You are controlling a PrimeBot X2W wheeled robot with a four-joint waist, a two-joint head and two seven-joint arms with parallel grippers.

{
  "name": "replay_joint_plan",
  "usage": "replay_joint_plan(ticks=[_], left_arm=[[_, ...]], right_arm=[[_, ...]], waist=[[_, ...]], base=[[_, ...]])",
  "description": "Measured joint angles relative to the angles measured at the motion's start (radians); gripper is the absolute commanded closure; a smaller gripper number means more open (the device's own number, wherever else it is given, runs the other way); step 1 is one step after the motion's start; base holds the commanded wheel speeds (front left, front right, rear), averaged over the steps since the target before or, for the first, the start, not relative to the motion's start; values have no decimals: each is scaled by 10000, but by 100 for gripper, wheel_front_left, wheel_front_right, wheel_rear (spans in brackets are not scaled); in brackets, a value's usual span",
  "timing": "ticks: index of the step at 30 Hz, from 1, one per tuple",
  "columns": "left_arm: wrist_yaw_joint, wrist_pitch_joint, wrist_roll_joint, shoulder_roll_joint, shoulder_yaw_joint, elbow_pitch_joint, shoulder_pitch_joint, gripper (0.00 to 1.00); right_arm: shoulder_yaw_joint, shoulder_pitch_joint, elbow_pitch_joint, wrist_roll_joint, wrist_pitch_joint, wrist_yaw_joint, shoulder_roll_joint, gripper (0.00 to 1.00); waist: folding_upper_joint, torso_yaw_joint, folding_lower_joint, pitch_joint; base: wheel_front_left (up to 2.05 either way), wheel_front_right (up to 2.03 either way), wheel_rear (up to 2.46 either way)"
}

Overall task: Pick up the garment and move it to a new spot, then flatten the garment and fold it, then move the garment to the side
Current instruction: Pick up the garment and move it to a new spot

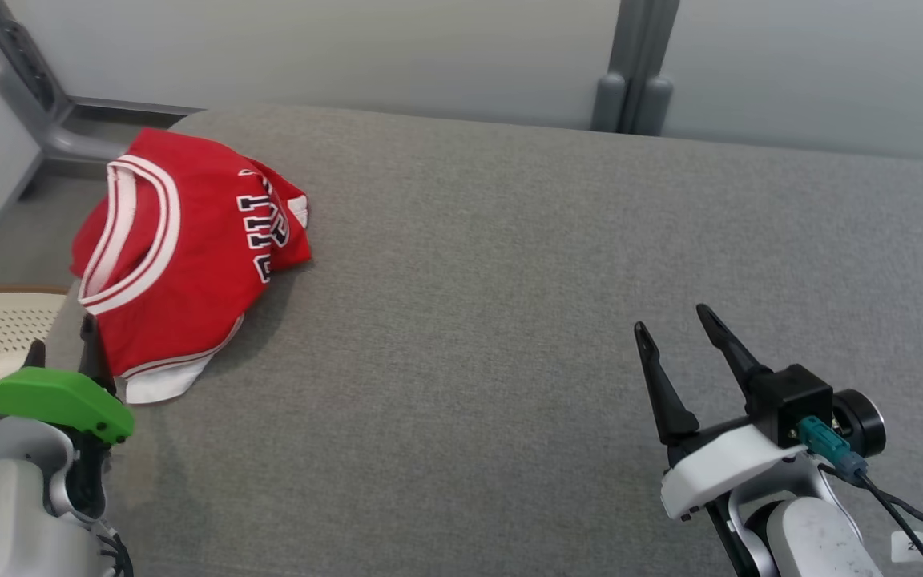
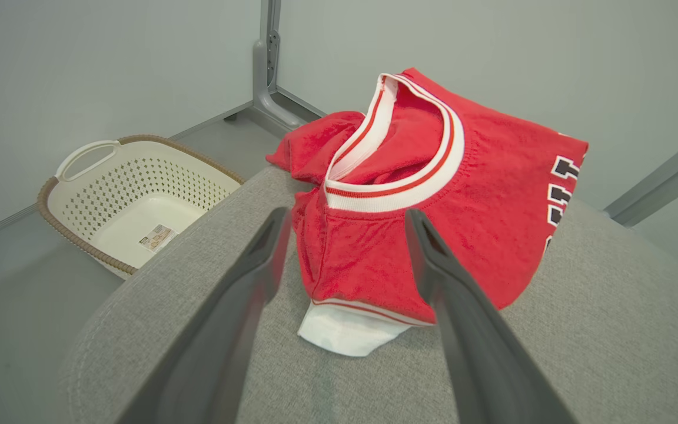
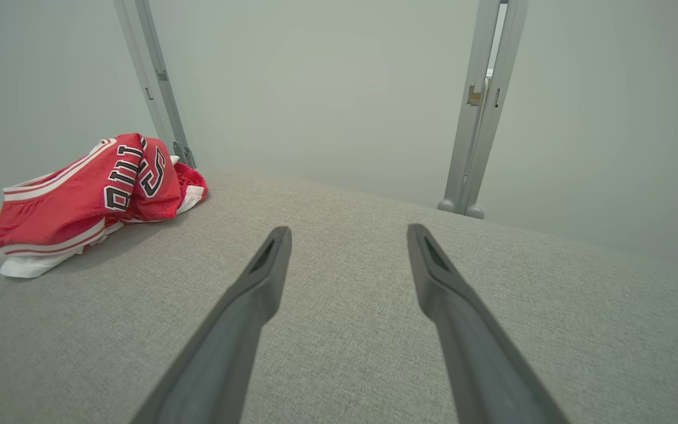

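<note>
Garment: a red jersey with white trim and black lettering. It lies crumpled at the far left corner of the grey fabric-covered counter, neck opening upward and a white hem sticking out on the near side.

Left gripper: fingers spread and holding nothing. The tips sit at the jersey's near edge, raised clear of the cloth.

Right gripper: fingers spread and empty, over bare counter on the right, well apart from the jersey.

White perforated laundry basket: it has a brown rim and stands on the floor just beside the counter's left end, below the jersey's corner.
</note>
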Motion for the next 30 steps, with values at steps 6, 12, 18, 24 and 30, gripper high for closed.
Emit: replay_joint_plan(ticks=[6, 12, 18, 24, 30], left_arm=[[88, 213, -468, 458, 472, 1112, -1035, 0], [767, 612, -426, 903, 566, 1987, -1708, 0], [1024, 878, -368, 1129, 516, 2721, -2219, 100], [589, 1185, -268, 1768, 265, 2796, -2650, 100], [-67, 1323, 311, 2677, -370, 1906, -3432, 100]], right_arm=[[389, -198, -874, -240, 535, 0, -297, 0], [420, -199, -1526, -161, 851, 0, -656, 0], [389, -190, -1572, -2, 880, 0, -639, 0], [608, -291, -941, 261, 454, 0, -309, 0], [616, -344, -111, 635, -157, 0, -75, 0]], waist=[[0, -667, 0, 883], [0, -1284, 0, 1739], [0, -1816, 0, 2327], [0, -2118, 0, 1984], [0, -2160, 0, 1140]], base=[[0, 0, 0], [0, 0, 0], [0, 0, 0], [0, 0, 0], [0, 0, 0]])
